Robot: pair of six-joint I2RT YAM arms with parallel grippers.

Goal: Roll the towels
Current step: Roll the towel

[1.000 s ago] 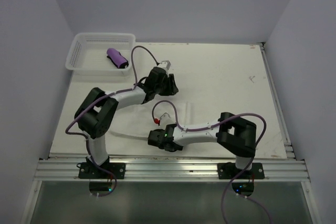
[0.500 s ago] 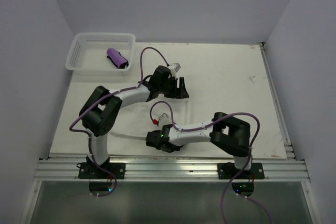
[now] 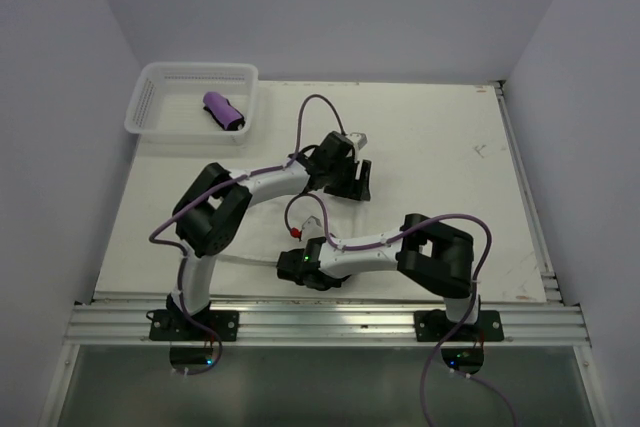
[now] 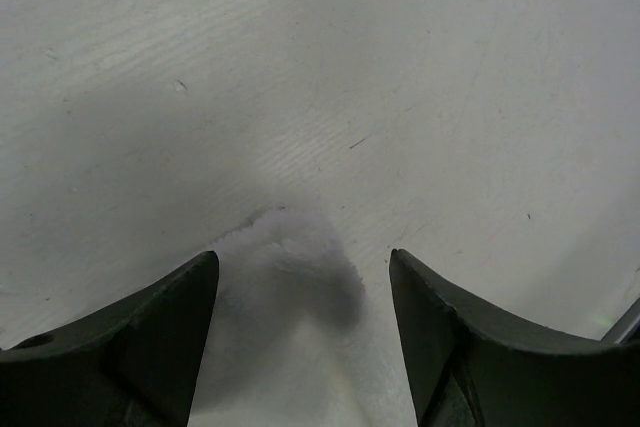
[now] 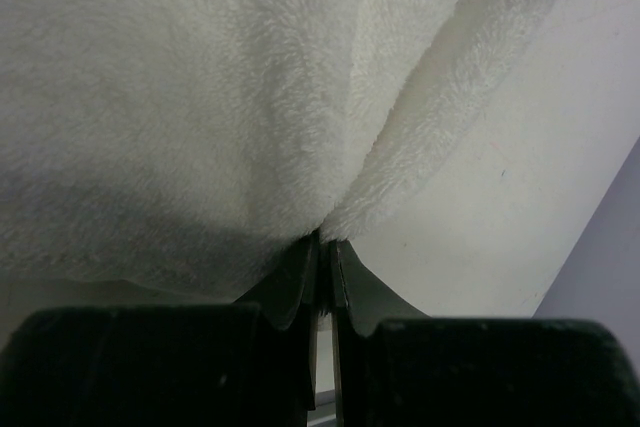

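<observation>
Roughly halfway: 1 of 2 towels, the purple towel (image 3: 224,111), lies rolled inside the basket (image 3: 146,99), while the white towel (image 5: 200,97), not yet rolled, sits on the table right of the basket, a fold pinched by the clenched right gripper (image 5: 322,247), the left gripper (image 4: 300,259) spread above 1 corner; no writing is legible.

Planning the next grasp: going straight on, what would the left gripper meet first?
Likely the fluffy white towel, its corner lying between the open fingers of the left gripper; depth is unclear.
</observation>
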